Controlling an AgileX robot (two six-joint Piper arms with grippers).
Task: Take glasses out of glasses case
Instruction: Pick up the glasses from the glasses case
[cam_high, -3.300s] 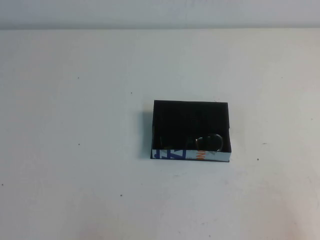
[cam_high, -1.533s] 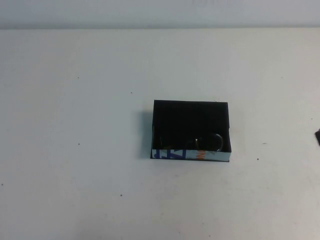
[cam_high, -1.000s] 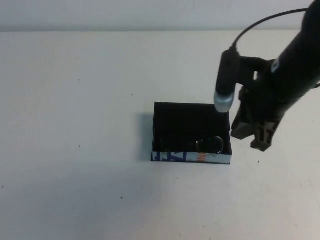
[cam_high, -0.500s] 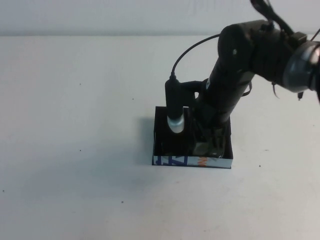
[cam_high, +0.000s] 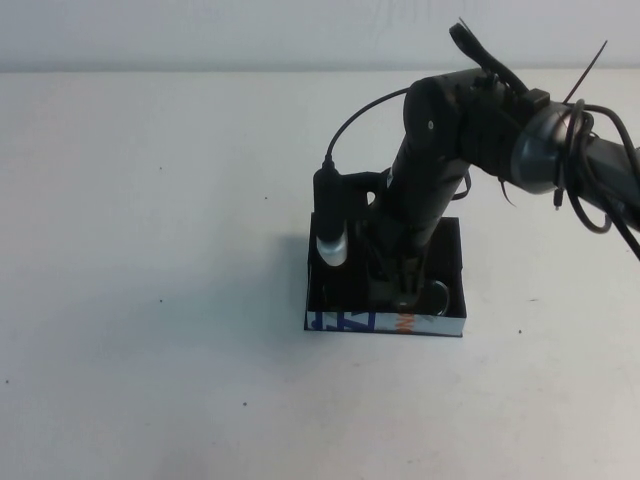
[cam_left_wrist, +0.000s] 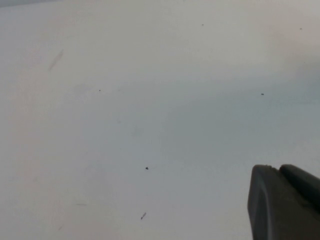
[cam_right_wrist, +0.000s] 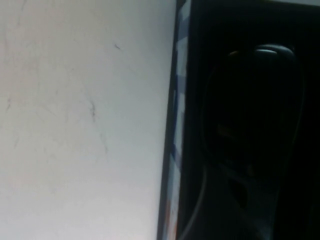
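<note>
The glasses case (cam_high: 350, 320) is a shallow black box with a white, blue and orange printed front panel, lying mid-table. My right gripper (cam_high: 398, 290) reaches down into it from the right and covers most of the inside. Only a lens rim of the dark glasses (cam_high: 438, 296) shows, at the case's front right corner. In the right wrist view a dark rounded lens of the glasses (cam_right_wrist: 250, 100) lies inside the case, beside the printed wall (cam_right_wrist: 175, 125). My left gripper (cam_left_wrist: 280, 169) is out of the high view and hangs shut and empty over bare table.
The white table (cam_high: 150, 250) spreads around the case with only small dark specks on it. The right arm's cable and wrist camera (cam_high: 330, 235) stand above the case's left end. The table's far edge meets a pale wall.
The right arm came in from the right, swung over the case and lowered its gripper into it. In the last half second it shifted slightly left and deeper. The case has not moved.
</note>
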